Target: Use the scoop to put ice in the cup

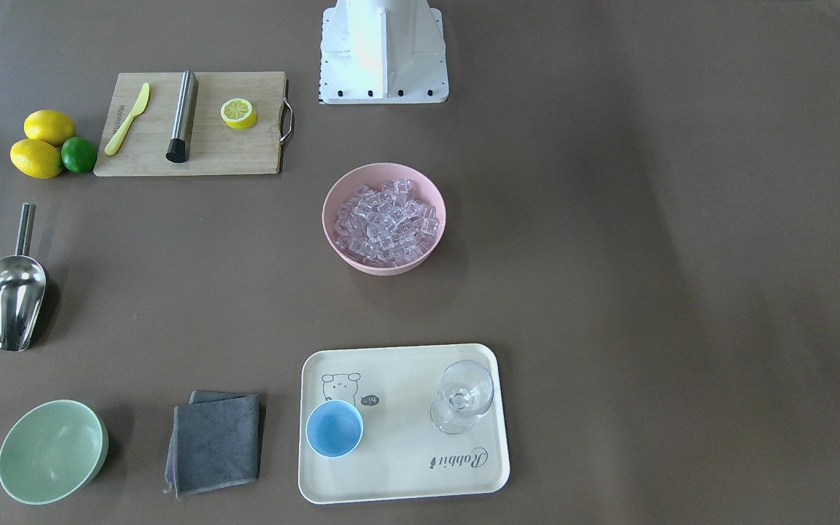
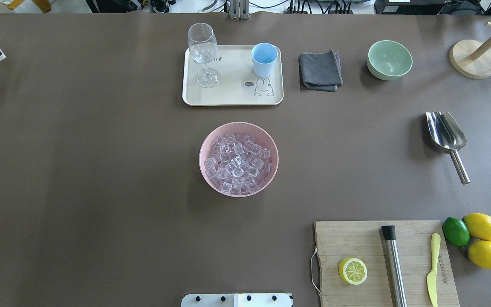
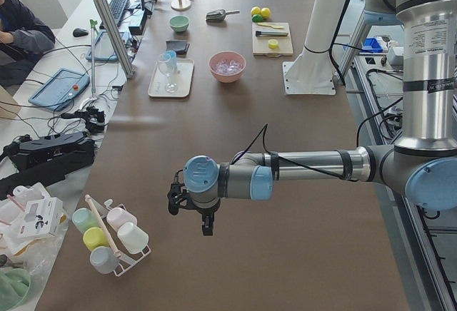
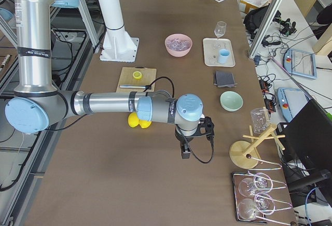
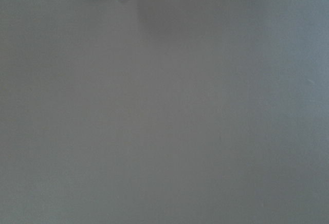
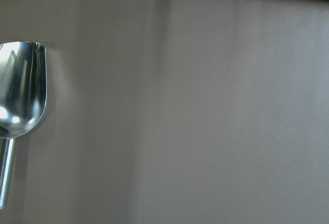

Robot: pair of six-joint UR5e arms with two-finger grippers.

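Observation:
The ice (image 2: 238,160) is heaped in a pink bowl (image 2: 206,145) at the table's middle, also in the front-facing view (image 1: 385,219). The light-blue cup (image 2: 264,59) stands upright on a cream tray (image 2: 228,91), also in the front-facing view (image 1: 334,429). The steel scoop (image 2: 446,136) lies on the table at the right, handle toward the robot; it also shows at the left edge of the right wrist view (image 6: 20,100). My left gripper (image 3: 191,215) hovers over bare table far to the left. My right gripper (image 4: 187,151) hovers beyond the scoop. I cannot tell whether either is open.
A cutting board (image 2: 348,238) holds a lemon half (image 2: 352,270), a steel cylinder (image 2: 394,266) and a yellow knife (image 2: 432,268). Lemons (image 2: 483,226) and a lime (image 2: 455,231) lie beside it. A green bowl (image 2: 389,59), grey cloth (image 2: 320,70), stemmed glass (image 2: 203,53) and wooden stand (image 2: 472,59) stand at the far side.

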